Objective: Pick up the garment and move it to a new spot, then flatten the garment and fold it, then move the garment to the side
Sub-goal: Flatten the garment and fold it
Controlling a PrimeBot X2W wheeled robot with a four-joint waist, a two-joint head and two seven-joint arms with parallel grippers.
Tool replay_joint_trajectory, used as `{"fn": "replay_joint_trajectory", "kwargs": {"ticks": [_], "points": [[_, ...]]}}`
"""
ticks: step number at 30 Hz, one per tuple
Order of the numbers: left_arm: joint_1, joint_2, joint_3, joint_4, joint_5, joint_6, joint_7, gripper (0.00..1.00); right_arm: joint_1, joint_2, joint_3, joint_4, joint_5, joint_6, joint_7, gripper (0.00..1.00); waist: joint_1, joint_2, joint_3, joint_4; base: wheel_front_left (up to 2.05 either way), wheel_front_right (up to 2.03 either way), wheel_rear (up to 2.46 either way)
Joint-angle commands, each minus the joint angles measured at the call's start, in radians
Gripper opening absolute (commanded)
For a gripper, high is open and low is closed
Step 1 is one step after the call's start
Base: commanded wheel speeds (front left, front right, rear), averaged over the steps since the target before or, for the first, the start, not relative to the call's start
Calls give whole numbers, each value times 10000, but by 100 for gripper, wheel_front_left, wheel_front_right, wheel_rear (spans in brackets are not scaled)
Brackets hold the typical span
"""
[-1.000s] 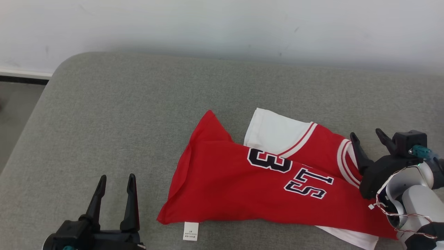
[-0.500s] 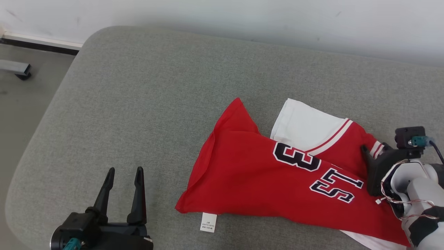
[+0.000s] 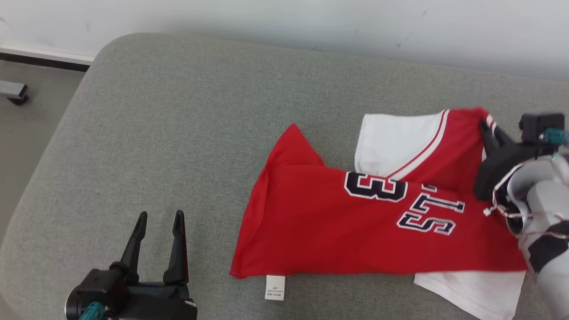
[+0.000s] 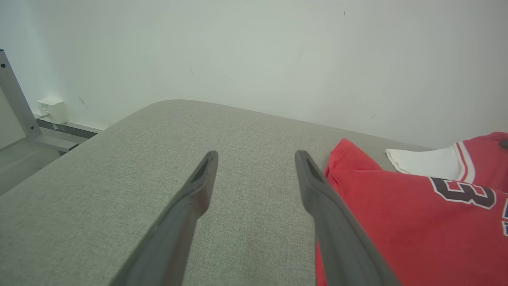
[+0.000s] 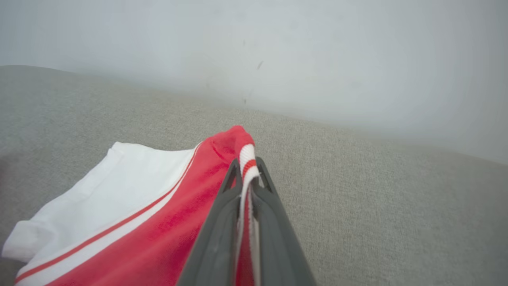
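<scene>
The garment (image 3: 338, 218) is a red and white basketball jersey with dark lettering, lying crumpled on the right half of the grey cushion (image 3: 178, 115). My right gripper (image 3: 489, 129) is shut on the jersey's striped red and white edge at the far right, lifting that corner off the cushion; in the right wrist view the striped trim of the garment (image 5: 158, 222) sits pinched between the closed fingers (image 5: 222, 214). My left gripper (image 3: 160, 220) stands open at the lower left, empty, just left of the jersey's red hem (image 4: 397, 214).
A white wall (image 3: 284, 22) runs behind the cushion. The floor (image 3: 26, 120) shows past the cushion's rounded left edge, with a metal leg (image 3: 13, 91) on it. A white care label (image 3: 274, 286) sticks out from the jersey's front hem.
My right gripper has closed on the jersey's striped edge and raised it toward the wall. The head camera has shifted. The left gripper has stayed open and still.
</scene>
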Motion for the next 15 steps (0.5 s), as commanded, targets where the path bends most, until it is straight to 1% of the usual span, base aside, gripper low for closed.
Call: {"fn": "replay_joint_trajectory", "kwargs": {"ticks": [1, 7, 12, 13, 14, 15], "points": [[-139, -30, -7, -6, 43, 9, -29, 100, -322, -77, -30, 10, -96, -27, -232, 0, 0, -1, 24, 19, 0, 0, 0], [-183, -39, -110, 45, -54, 10, -29, 100, -1452, 64, -446, 651, -449, -26, -840, 0, 0, -1, 148, 172, 0, 0, 0], [-290, -38, -206, 118, -99, 10, -29, 100, -2094, 298, -887, 1772, -1031, -26, -1324, 0, 0, -1, 229, 314, 0, 0, 0], [-306, -40, -210, 130, -110, 10, -29, 100, -2209, 318, -946, 1960, -1171, -26, -1392, 71, 0, -1, 230, 326, 0, 0, 0], [-308, -42, -213, 139, -116, 10, -29, 100, -2297, 347, -1008, 2140, -1285, -26, -1447, 100, 0, -1, 223, 332, 0, 0, 0], [-309, -44, -214, 146, -120, 10, -29, 100, -2349, 388, -1067, 2290, -1360, -26, -1540, 100, 0, -1, 210, 325, 0, 0, 0]]}}
